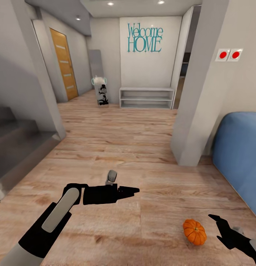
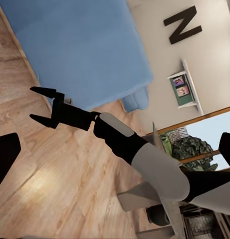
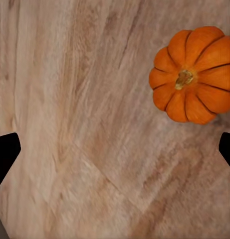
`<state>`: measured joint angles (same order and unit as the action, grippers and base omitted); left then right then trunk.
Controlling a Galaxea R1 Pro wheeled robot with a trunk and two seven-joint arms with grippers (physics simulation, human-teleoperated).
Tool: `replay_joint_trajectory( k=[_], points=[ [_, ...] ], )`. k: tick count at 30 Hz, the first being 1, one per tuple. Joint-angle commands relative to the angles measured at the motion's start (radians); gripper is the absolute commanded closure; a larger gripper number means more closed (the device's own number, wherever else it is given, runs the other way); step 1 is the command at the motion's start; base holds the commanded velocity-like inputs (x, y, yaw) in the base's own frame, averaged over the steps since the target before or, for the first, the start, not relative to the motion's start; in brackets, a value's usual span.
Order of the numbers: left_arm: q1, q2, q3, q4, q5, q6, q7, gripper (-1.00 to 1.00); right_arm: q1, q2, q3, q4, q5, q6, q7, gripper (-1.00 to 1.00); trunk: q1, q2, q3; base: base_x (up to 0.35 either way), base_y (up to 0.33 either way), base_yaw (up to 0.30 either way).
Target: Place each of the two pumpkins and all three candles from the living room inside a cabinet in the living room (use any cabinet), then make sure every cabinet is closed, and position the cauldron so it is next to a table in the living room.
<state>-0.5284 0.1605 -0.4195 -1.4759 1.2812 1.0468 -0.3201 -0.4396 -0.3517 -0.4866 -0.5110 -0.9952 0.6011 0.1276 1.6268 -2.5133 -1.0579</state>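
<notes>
Pumpkin (image 1: 194,231): on wood floor (image 1: 117,147). Right tool (image 1: 218,224) spread, empty, just beside it; left tool (image 1: 132,191) state unclear.

Our head camera looks forward and down over the wooden floor (image 1: 117,147) toward the hallway's white shelf unit (image 1: 146,98). Our right wrist camera faces straight down, close above the floor, sharing the pumpkin (image 3: 192,74) with the head view. Our left wrist camera looks sideways across the floor to the right gripper (image 2: 45,105) and blue sofa (image 2: 80,45).
</notes>
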Motion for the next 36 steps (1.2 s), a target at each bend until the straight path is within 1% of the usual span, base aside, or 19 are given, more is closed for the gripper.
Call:
replay_joint_trajectory(
  k=[1,13,17,19,24,29,31,36],
  points=[
    [-0.001,0.001,-0.001,0.000,-0.007,0.000,-0.010,-1.00,-0.001,0.000,-0.006,0.000,0.003,0.006,0.003,-1.00,0.000,-0.001,-0.005,0.000,0.000,0.000],
    [-0.001,0.001,-0.004,0.000,-0.008,0.000,-0.010,-1.00,-0.001,-0.001,-0.008,0.000,-0.005,0.008,0.032,-1.00,0.006,-0.003,-0.051,0.000,0.000,0.000],
    [-0.001,0.001,-0.004,0.000,-0.008,0.000,-0.010,-1.00,-0.001,-0.004,-0.009,0.001,-0.008,0.015,0.097,-1.00,0.007,-0.004,-0.067,0.000,0.000,0.000],
    [-0.001,0.001,-0.004,0.000,-0.008,0.000,-0.010,-1.00,-0.001,-0.010,-0.010,0.005,-0.006,0.021,0.152,-1.00,0.008,-0.005,-0.074,0.000,0.000,0.000],
    [-0.001,0.001,-0.005,0.000,-0.007,0.000,-0.010,-1.00,-0.001,-0.014,-0.010,0.012,-0.009,0.024,0.186,-1.00,0.011,-0.006,-0.094,0.000,0.000,0.000],
    [-0.001,0.001,-0.007,-0.001,-0.008,0.000,-0.010,-1.00,-0.001,-0.020,-0.010,0.018,-0.009,0.027,0.250,-1.00,0.013,-0.007,-0.113,0.000,0.000,0.000],
    [-0.001,0.001,-0.009,0.000,-0.008,0.000,-0.010,-1.00,-0.001,-0.024,-0.010,0.026,-0.008,0.040,0.275,-1.00,0.014,-0.008,-0.121,0.000,0.000,0.000],
    [-0.001,-0.001,-0.010,0.000,-0.008,0.000,-0.010,-1.00,-0.001,-0.034,-0.012,0.044,-0.010,0.059,0.303,-1.00,0.016,-0.009,-0.140,0.000,0.000,0.000]
  ],
)
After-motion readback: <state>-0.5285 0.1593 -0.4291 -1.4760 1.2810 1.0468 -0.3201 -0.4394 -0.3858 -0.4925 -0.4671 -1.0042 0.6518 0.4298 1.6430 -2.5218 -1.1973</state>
